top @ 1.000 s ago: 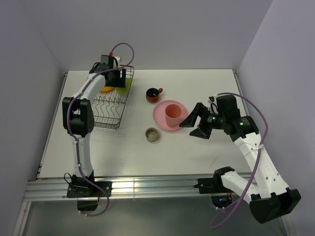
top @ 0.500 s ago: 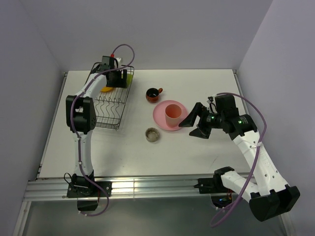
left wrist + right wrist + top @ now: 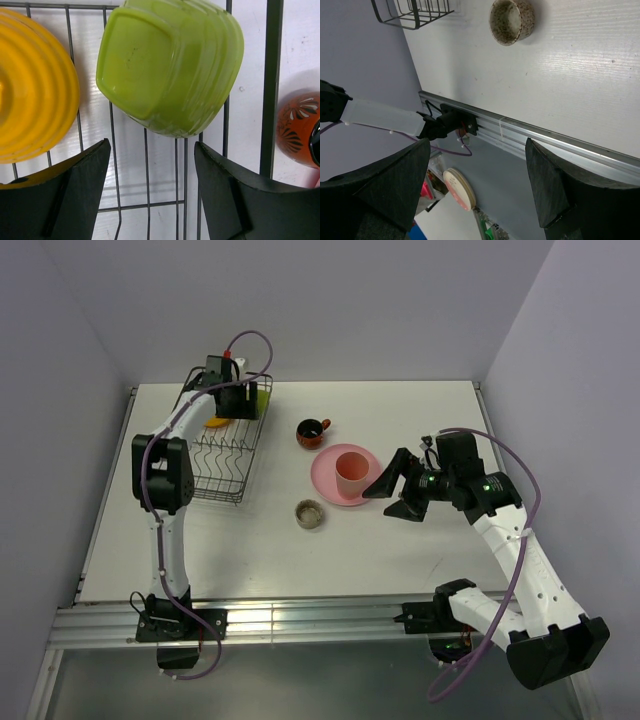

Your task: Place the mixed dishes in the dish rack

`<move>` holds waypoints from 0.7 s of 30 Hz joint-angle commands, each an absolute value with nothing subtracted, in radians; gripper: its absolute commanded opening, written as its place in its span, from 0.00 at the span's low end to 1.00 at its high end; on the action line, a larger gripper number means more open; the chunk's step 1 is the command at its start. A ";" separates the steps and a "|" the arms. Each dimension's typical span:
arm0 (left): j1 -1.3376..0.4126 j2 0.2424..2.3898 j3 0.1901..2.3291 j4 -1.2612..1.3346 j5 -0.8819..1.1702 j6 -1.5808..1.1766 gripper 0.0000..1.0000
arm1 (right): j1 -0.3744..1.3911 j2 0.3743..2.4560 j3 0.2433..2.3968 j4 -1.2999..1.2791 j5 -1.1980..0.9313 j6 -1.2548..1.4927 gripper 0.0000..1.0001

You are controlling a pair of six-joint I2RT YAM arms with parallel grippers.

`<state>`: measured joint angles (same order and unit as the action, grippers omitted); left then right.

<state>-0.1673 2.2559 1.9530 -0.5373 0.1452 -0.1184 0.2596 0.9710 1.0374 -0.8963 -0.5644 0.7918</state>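
The black wire dish rack (image 3: 222,458) stands at the table's left. In its far end lie the orange-yellow bowl (image 3: 35,85) and the yellow-green squarish bowl (image 3: 167,65), which is tipped with its base toward the camera. My left gripper (image 3: 151,150) hovers open over the rack wires just short of the green bowl, holding nothing. The red-brown mug (image 3: 313,431), the pink tumbler (image 3: 350,472) standing on the pink plate (image 3: 334,488), and the grey-brown dish (image 3: 310,513) are on the table. My right gripper (image 3: 395,492) is open and empty, just right of the plate.
The rack's right rail (image 3: 270,85) runs between the green bowl and the mug (image 3: 300,127). In the right wrist view, the grey-brown dish (image 3: 512,20) and a rack corner (image 3: 415,12) lie ahead. The table's metal front rail (image 3: 530,135) is below.
The left arm's elbow has shifted slightly while its gripper stays over the rack's far end. The right gripper has stayed just right of the plate.
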 commanded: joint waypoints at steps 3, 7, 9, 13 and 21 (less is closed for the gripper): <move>-0.163 2.218 2.019 -0.520 0.130 -0.086 0.75 | 0.271 0.976 1.028 -0.847 -0.558 0.793 0.84; -0.123 2.237 2.051 -0.511 0.237 -0.092 0.75 | 0.273 0.977 1.040 -0.861 -0.551 0.784 0.84; -0.088 2.238 2.043 -0.486 0.311 -0.112 0.76 | 0.273 0.977 1.046 -0.870 -0.546 0.781 0.84; -0.045 2.240 2.023 -0.439 0.419 -0.156 0.76 | 0.273 0.979 1.045 -0.870 -0.546 0.781 0.84; -0.040 2.316 2.123 -0.463 0.440 -0.176 0.76 | 0.288 0.991 1.035 -0.847 -0.548 0.793 0.84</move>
<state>-0.0204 2.2906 2.0705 -0.4885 0.3740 -0.1551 0.2726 0.9890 1.0348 -0.8898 -0.5598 0.7918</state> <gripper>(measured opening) 0.760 0.835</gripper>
